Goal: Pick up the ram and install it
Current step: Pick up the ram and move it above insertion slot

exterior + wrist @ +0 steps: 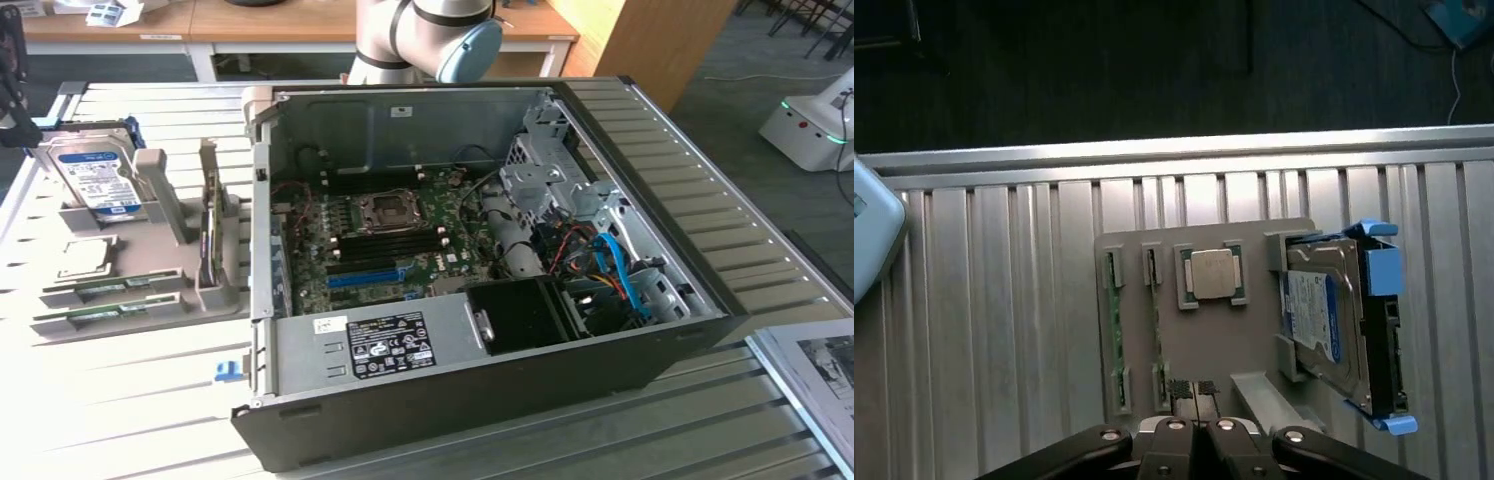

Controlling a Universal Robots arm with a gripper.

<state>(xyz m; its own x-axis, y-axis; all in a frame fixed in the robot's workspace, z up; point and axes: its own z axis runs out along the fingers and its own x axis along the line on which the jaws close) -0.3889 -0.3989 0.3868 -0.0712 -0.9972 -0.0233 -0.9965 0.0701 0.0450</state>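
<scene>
**Item:** ram [107,288], two green sticks seated in the grey holder [174,300] on the counter [120,410], lower left of the exterior view, below the hard drive [94,175].
**Centre:** open computer case [587,360], motherboard [400,255] exposed.
**Jaws:** together, empty, hovering above the holder near the sticks.
**Step:** approach; pick not begun.
**Requirement:** a grasp likely calls for jaws parted and squared to one stick's long edges.

My workplace, a robotics lab: an opened black desktop computer case [534,400] on a ribbed aluminium bench [134,400], pale wooden desks [120,25] behind, a white machine with a green light [807,125] on grey carpet [774,210].
</scene>
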